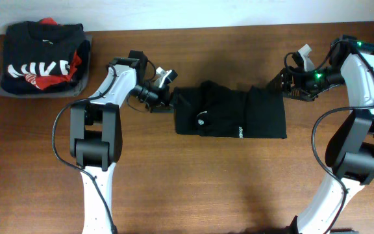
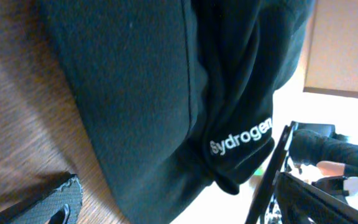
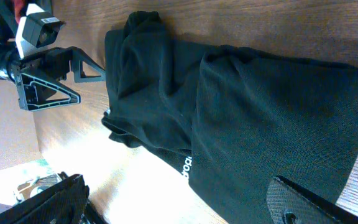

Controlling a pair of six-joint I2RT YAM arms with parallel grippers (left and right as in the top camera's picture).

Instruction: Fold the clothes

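Seen from above, the clothes (image 1: 231,117), a single black garment, lay in a rumpled, roughly rectangular fold at the middle of the wooden desk (image 1: 193,188). White lettering (image 1: 237,132) showed near the front edge, with a small white logo (image 1: 201,119) further left. The left end effector (image 1: 165,101) sat at the garment's left edge, fingers spread and gripping nothing. The right end effector (image 1: 282,88) was at the far right corner, fingers likewise apart, no fabric visibly caught between them. In the desk's far left corner, a folded black top (image 1: 41,62) with large white letters and red print rested on a folded grey garment (image 1: 0,93).
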